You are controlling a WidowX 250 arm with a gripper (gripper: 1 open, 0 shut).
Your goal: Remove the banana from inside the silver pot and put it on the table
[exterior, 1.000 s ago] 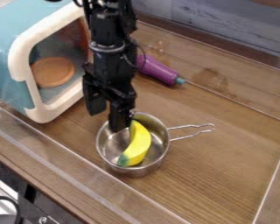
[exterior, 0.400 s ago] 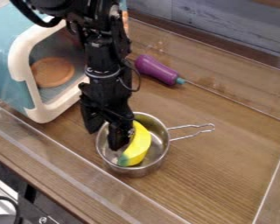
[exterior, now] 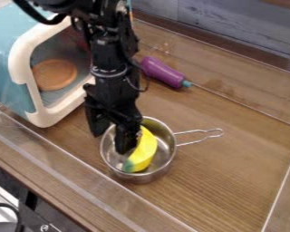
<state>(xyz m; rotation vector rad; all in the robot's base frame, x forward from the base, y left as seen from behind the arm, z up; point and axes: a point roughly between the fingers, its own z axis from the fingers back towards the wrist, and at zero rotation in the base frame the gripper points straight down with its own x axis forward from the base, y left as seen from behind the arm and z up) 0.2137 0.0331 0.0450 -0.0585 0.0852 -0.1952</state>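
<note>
- Glossy brown wood-grain table (exterior: 250, 136), clear raised edge.
- Small shiny silver pot (exterior: 162, 164), wire loop handle, near front centre.
- Purple eggplant-like toy (exterior: 162, 72) further back.
- Teal-and-cream toy microwave (exterior: 26, 63), left.

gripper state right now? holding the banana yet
gripper: open, one finger lowered into the silver pot, the other outside over its left rim, beside the banana, not closed on it.

Banana's (exterior: 140, 149) left side behind the tool (exterior: 116, 143); microwave (exterior: 26, 68) cropped at left.
</note>
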